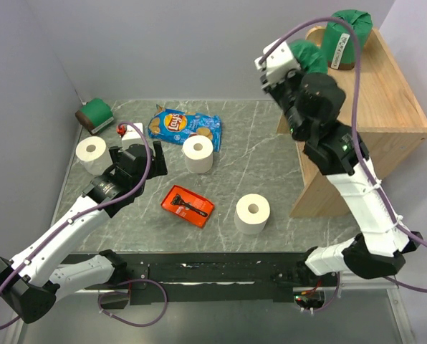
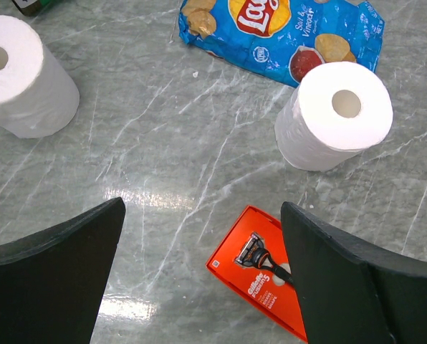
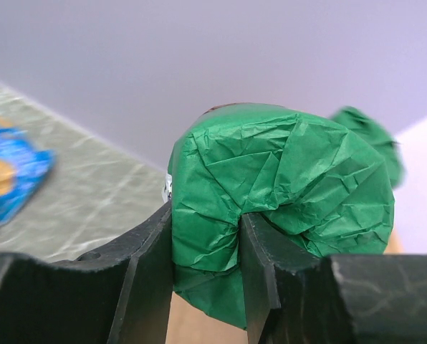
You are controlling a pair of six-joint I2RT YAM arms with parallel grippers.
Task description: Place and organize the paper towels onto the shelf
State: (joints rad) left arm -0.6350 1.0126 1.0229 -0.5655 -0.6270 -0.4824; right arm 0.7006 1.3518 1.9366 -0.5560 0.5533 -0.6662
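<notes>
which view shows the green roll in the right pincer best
Right wrist: the green roll is close and centred, pinched in the right pincer. Top external shows only part of it, the rest hidden behind that pincer; left wrist shows none of it.

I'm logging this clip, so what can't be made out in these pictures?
- Top view: lower level of the shelf, hidden under its top board.
- Top view: whether the held green roll touches the shelf; the right arm covers it.
- Right wrist view: the second green roll, blurred behind the held one.
- Left wrist view: the razor pack, partly behind a finger of the left gripper.
</notes>
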